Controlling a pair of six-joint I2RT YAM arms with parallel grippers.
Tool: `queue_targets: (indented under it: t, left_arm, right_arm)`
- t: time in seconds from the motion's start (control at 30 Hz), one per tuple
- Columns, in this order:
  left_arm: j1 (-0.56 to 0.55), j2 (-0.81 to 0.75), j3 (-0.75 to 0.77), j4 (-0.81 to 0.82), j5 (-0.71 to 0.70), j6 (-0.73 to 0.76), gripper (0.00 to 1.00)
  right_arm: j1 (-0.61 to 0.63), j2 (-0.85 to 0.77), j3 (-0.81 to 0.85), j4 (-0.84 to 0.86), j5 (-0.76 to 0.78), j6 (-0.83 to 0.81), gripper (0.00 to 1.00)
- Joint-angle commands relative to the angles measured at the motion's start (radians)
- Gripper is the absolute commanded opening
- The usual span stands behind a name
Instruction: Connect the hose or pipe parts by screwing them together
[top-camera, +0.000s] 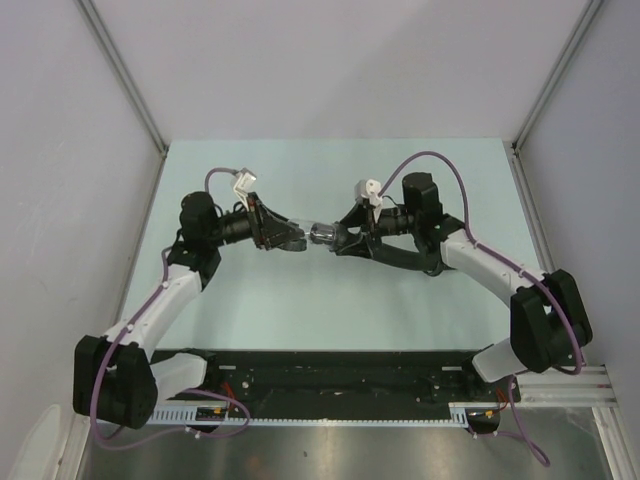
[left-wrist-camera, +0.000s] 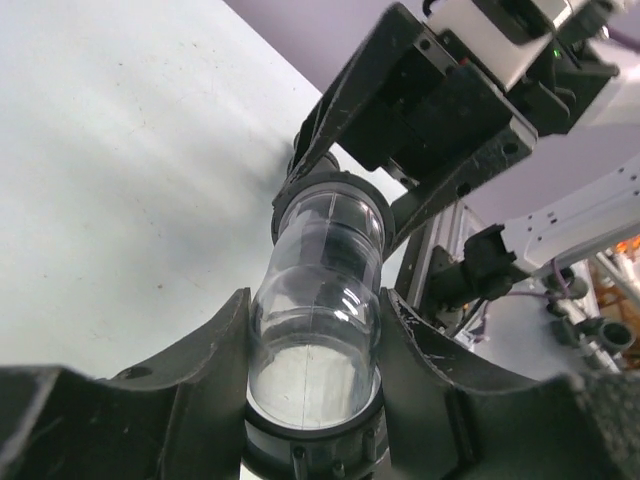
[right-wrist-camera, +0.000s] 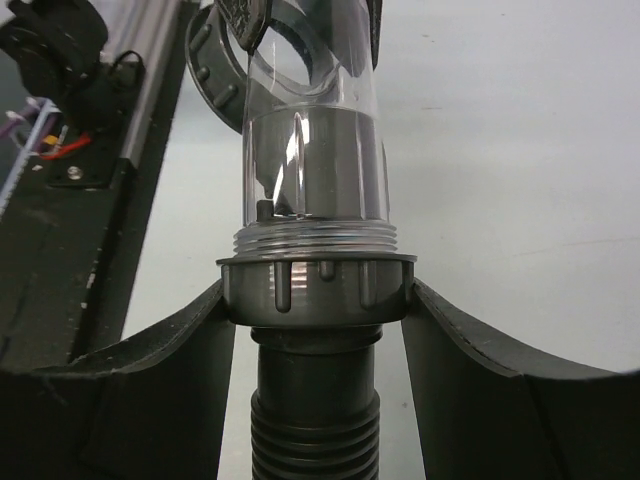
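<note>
- The black ribbed hose (right-wrist-camera: 315, 425) comes nearest, leading away from the clear tube (left-wrist-camera: 318, 300) on the right arm's side.
- The hose's grey collar (right-wrist-camera: 315, 290) sits on the tube's end, in line with it. A band of thread shows just above the collar's rim.
- The right tool (top-camera: 342, 240) is clenched on that collar, one finger pressed to each side.
- The left tool (top-camera: 297, 241) straddles the tube's other end, near a dark ring (left-wrist-camera: 310, 452). Its fingers are close on both sides, but whether they squeeze the tube cannot be told.
- The tube lies level between the two tools, over the middle of the bench (top-camera: 300, 170).
</note>
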Motion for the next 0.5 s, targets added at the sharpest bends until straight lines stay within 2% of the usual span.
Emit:
queue_targets:
  t: [0.0,0.07,0.1,0.13,0.17,0.23,0.27,0.33,0.37,0.43,0.47]
  left_arm:
    - [-0.024,-0.006,-0.032,0.058,0.004,0.145,0.01]
    - [-0.024,0.0,-0.041,0.067,0.009,0.158,0.0]
    - [-0.024,-0.001,-0.046,0.07,-0.001,0.171,0.0]
    - [-0.024,-0.006,-0.05,0.076,-0.006,0.178,0.0]
    - [-0.024,-0.008,-0.061,0.078,-0.012,0.185,0.0]
    - [-0.022,0.0,-0.066,0.079,-0.009,0.183,0.0]
    - [-0.022,0.011,-0.06,0.079,0.001,0.178,0.0]
    - [-0.021,0.026,-0.05,0.079,0.0,0.143,0.0]
    - [-0.019,0.031,-0.049,0.079,-0.014,0.129,0.0]
    - [-0.012,0.022,-0.053,0.079,-0.05,0.094,0.0]
    - [-0.006,0.017,-0.058,0.079,-0.083,0.08,0.0]
  right_arm:
    - [-0.032,0.028,0.088,0.069,-0.156,0.174,0.0]
    - [-0.069,0.051,0.088,0.179,-0.255,0.29,0.0]
    - [-0.078,0.065,0.088,0.234,-0.282,0.362,0.01]
    - [-0.101,0.098,0.088,0.292,-0.306,0.512,0.01]
    - [-0.109,0.111,0.088,0.401,-0.332,0.577,0.02]
    - [-0.121,0.137,0.088,0.513,-0.349,0.717,0.05]
    - [-0.127,0.139,0.088,0.525,-0.331,0.736,0.14]
    - [-0.135,0.134,0.086,0.493,-0.304,0.721,0.25]
    - [-0.139,0.119,0.088,0.461,-0.275,0.687,0.43]
    - [-0.141,0.093,0.088,0.311,-0.232,0.603,0.55]
    - [-0.138,0.062,0.088,0.257,-0.192,0.49,0.66]
